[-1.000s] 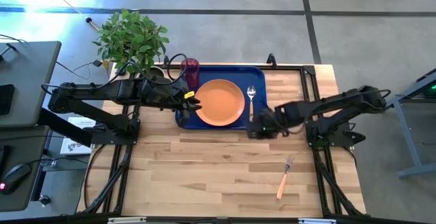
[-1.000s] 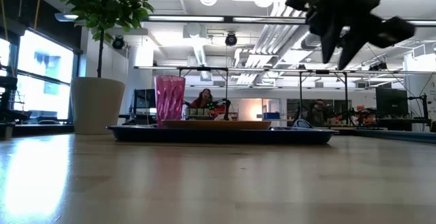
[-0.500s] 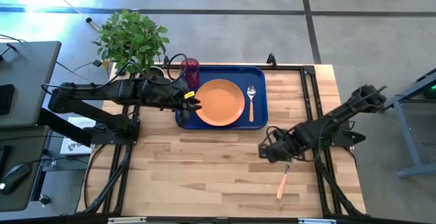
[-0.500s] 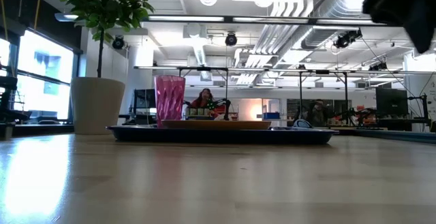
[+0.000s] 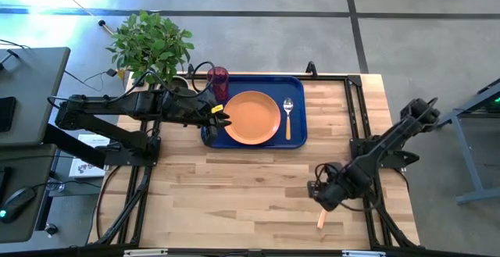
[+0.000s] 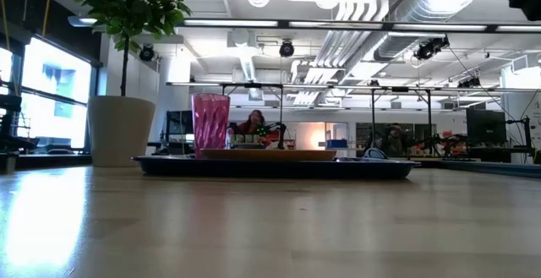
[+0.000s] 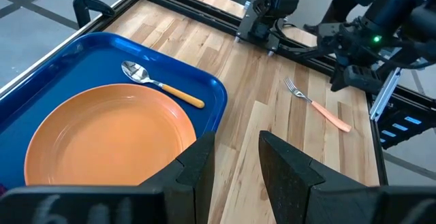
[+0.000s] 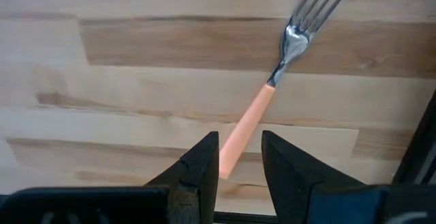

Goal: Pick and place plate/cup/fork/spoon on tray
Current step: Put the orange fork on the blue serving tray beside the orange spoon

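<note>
The dark blue tray [image 5: 298,132] lies at the table's far middle. On it lie the orange plate [image 5: 251,117] and the spoon [image 5: 287,116], and the dark red cup [image 5: 218,81] stands in its far left corner. The fork [image 8: 272,81] lies flat on the wood near the table's near right. My right gripper [image 8: 237,161] is open above it, fingers either side of the handle's free end [image 8: 231,152], not touching. In the high view the gripper [image 5: 324,195] covers all but the handle's end [image 5: 321,219]. My left gripper [image 7: 236,157] is open and empty over the tray's left edge [image 5: 206,124].
A potted plant [image 5: 150,44] stands on the table's far left corner; its white pot [image 6: 121,130] shows beside the cup [image 6: 210,124] in the low view. Black frame rails [image 5: 356,108] run along the table's right side. Bare wood [image 5: 226,194] lies between tray and near edge.
My right gripper has gone from the tray's near right corner toward the table's near edge and a little right, and now stands over the fork's handle. The fork, the tray and its things have not moved.
</note>
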